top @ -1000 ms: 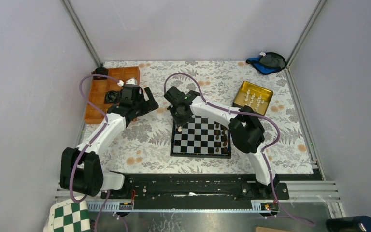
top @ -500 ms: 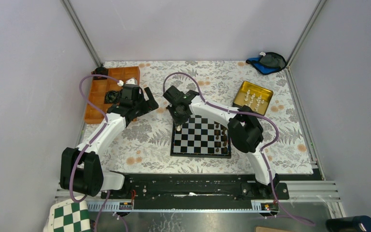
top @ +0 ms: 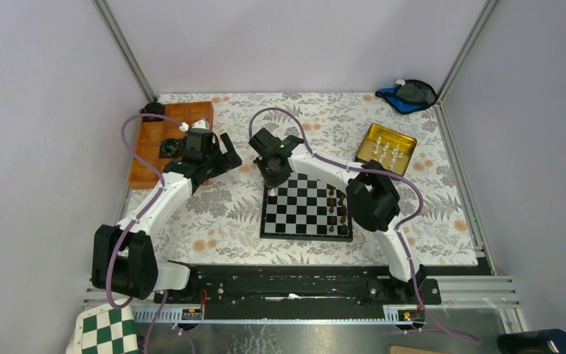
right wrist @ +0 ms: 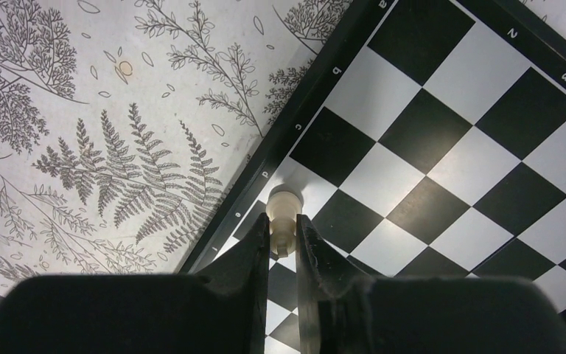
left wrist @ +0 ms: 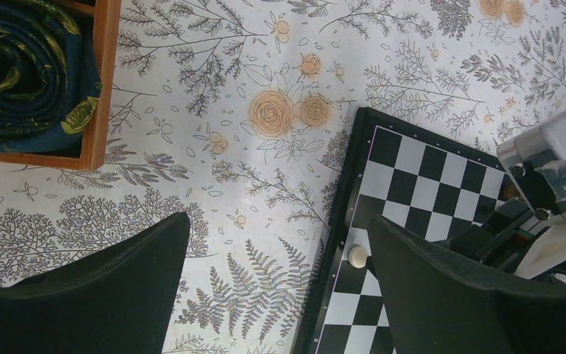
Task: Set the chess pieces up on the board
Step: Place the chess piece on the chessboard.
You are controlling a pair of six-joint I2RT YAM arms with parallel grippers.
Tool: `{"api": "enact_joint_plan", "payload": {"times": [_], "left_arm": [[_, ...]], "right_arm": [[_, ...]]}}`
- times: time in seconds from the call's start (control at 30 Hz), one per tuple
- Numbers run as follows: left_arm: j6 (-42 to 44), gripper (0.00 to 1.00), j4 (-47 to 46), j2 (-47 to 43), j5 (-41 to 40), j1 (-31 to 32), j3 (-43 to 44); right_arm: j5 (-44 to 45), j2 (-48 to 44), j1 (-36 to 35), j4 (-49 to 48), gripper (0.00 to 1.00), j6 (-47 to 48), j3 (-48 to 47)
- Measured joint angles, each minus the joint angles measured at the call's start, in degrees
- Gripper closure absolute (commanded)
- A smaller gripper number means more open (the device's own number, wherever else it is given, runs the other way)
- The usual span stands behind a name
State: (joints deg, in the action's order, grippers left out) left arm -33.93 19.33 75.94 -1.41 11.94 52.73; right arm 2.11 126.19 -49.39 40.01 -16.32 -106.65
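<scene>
Top view: the right gripper [top: 271, 184] hangs over the nine-o'clock edge of the square black-framed chessboard with black and pale grey squares [top: 306, 237], towards its ten-o'clock corner, with a small cream chess piece [top: 270, 190] beneath it. Over the last second that arm has crept slightly towards twelve o'clock along the edge column, piece and all, so I judge it is lining up on a square rather than letting go. Dark brown pieces [top: 337, 206] stand along the board's three-o'clock side; more white pieces [top: 388, 151] wait in a gold-coloured metal tin [top: 374, 139] at two o'clock from the board. The left gripper [top: 225, 158] has not stirred, parked at ten o'clock from the board beside an orange compartmented tray [top: 147, 158].

Left wrist view: its own fingers are spread wide with nothing between them, only the floral tablecloth [left wrist: 265, 110] below; the board lies towards four o'clock, the cream piece on its outermost column.

Right wrist view: the fingers are clenched on the piece's stem, its round base poking out at twelve o'clock over a pale square against the frame; whether its base touches the square I cannot tell. The placement looks unfinished, with the release still to come and the tin's pieces after it.
</scene>
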Motion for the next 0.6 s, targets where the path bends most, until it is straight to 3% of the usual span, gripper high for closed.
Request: {"api": "enact_joint_plan", "payload": {"times": [0.6], "left_arm": [[0.0, 0.01, 0.0, 0.98, 0.07, 0.0, 0.0]], "right_arm": [[0.35, 1.62, 0.7, 0.02, 1.0, 0.68, -2.36]]}}
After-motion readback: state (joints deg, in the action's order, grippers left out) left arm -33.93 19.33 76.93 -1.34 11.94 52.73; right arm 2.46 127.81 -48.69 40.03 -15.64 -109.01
